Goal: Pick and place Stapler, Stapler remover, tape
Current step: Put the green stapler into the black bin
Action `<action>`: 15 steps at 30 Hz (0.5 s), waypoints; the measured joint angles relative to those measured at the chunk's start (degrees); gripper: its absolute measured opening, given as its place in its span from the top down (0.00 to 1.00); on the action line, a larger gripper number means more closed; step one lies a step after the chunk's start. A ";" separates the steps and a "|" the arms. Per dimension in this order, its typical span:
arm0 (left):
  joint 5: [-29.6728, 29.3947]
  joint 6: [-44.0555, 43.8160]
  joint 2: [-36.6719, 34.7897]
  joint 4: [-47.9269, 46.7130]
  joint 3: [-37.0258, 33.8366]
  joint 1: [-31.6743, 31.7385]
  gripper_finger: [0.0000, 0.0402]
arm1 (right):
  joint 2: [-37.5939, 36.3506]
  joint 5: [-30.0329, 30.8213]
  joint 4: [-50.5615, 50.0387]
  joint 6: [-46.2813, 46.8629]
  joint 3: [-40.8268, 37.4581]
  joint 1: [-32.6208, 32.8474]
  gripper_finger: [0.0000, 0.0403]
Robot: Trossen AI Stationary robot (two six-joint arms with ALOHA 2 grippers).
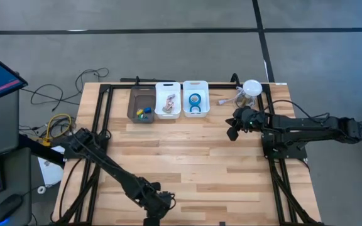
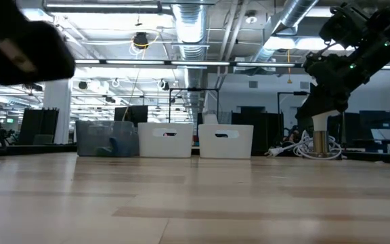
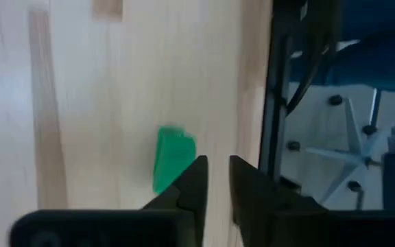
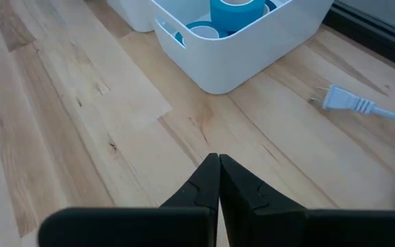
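Blue tape rolls (image 1: 195,100) lie in the right-hand white bin (image 1: 195,111) at the table's far edge; the right wrist view shows them too (image 4: 237,9). The middle white bin (image 1: 168,112) holds a pale pinkish thing. The dark bin (image 1: 135,103) holds small yellow and blue things. I cannot make out a stapler or a stapler remover. My right gripper (image 1: 232,132) is shut and empty above the bare wood, right of and nearer than the tape bin (image 4: 219,159). My left gripper (image 1: 158,204) hangs at the table's near edge, its fingers a narrow gap apart (image 3: 218,168), over a small green thing (image 3: 171,159) on the wood.
A white plug and cable (image 4: 345,101) lie on the wood right of the tape bin, by a white round thing (image 1: 251,88) at the far right corner. A black frame (image 1: 103,110) edges the table. The low view shows the three bins (image 2: 166,140) in a row.
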 joint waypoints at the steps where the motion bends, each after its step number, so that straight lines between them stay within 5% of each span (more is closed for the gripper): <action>1: 0.75 -0.61 0.10 -0.08 -0.41 0.09 0.85 | 0.00 0.01 0.00 0.00 0.00 0.00 1.00; 8: 0.80 -0.85 0.19 -0.05 -1.08 1.07 0.71 | 0.00 0.01 -0.01 0.00 0.00 0.00 1.00; 15: 0.99 -0.84 0.19 0.38 -1.08 1.69 0.69 | 0.00 -0.02 -0.04 0.00 0.00 0.00 1.00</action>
